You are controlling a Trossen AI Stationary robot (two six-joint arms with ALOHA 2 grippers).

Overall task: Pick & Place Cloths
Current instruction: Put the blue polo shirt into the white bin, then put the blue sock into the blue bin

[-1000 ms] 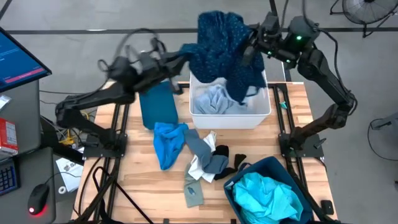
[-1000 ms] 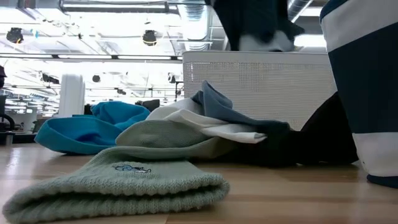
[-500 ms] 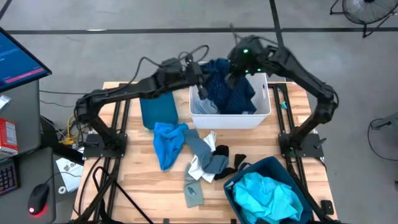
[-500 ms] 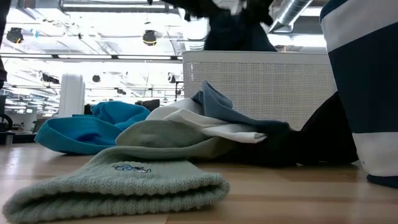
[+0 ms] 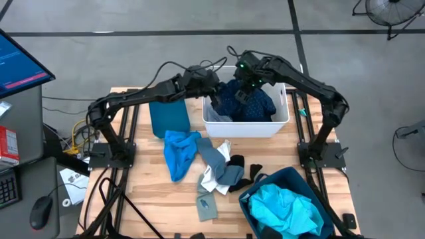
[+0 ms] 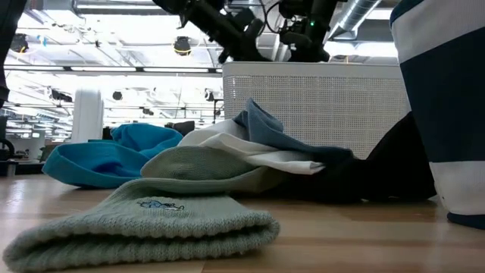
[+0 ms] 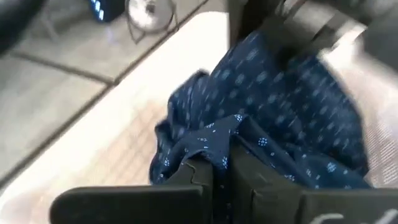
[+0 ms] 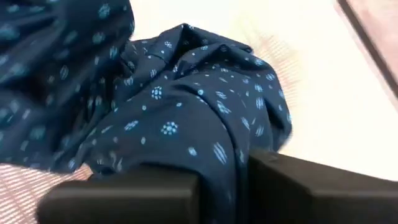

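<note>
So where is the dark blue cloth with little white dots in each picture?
High view: the dotted navy cloth lies in the white tub, at the back of the table.
Low view: not visible; it is hidden behind the tub's wall.
Left wrist view: it fills the middle, with the tub's pale inside beside it.
Right wrist view: it fills most of the picture.
Shared landmark: the white tub.

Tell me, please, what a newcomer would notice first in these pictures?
Both arms meet over the white tub at the table's far edge, the left tool and right tool each shut on the dotted navy cloth lying in it. Nearer, loose cloths litter the table's middle.
</note>
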